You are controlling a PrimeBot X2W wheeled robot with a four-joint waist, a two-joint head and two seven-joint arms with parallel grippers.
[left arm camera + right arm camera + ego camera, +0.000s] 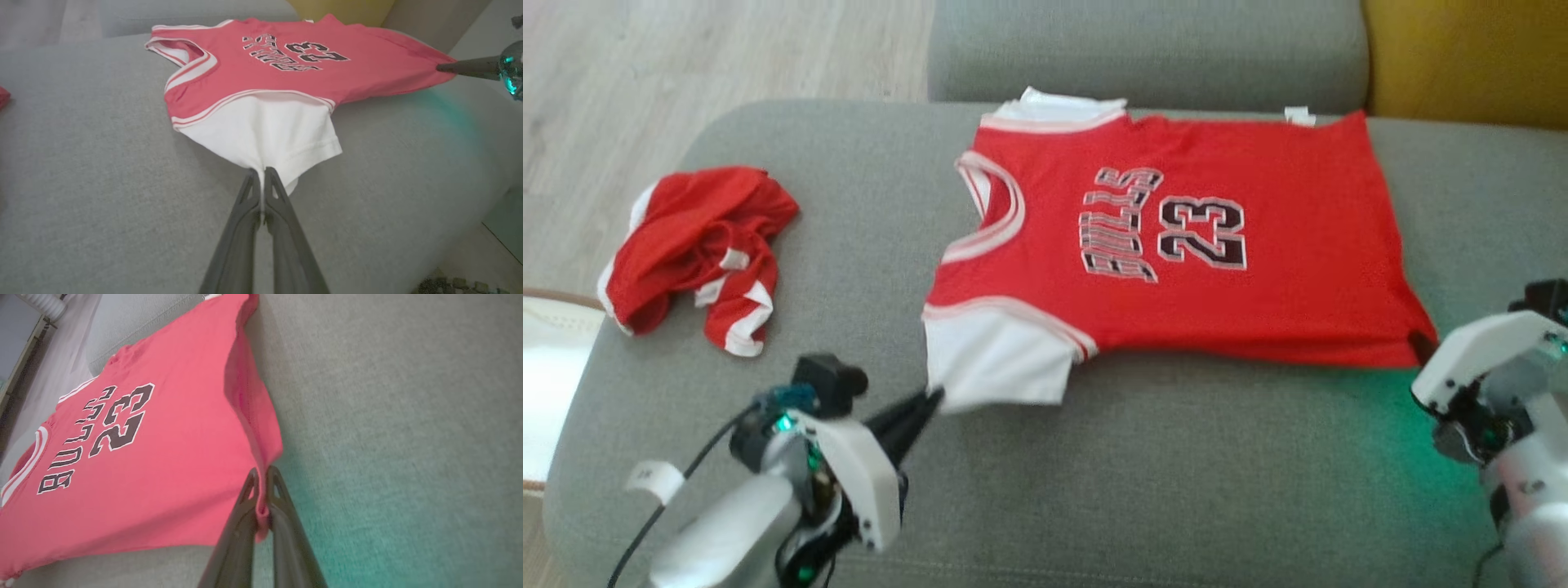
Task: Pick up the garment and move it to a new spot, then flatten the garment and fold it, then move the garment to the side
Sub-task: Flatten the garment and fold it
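The garment [1176, 269] is a red jersey with white sleeves and "BULLS 23" on it, spread nearly flat on a grey sofa seat [1143, 474], neck to the left. My left gripper [935, 398] is shut on the edge of the near white sleeve [269, 134], pinching the cloth at its tips [261, 171]. My right gripper [1417, 341] is shut on the jersey's near bottom corner; the red hem [261, 457] runs down between its fingers [263, 486]. The right gripper's dark finger [466, 66] also shows at the corner in the left wrist view.
A crumpled pair of red and white shorts [698, 253] lies on the seat's left part. The sofa backrest [1143, 49] runs behind the jersey, with a yellow cushion [1470, 57] at the back right. Wooden floor [686, 57] lies beyond the left edge.
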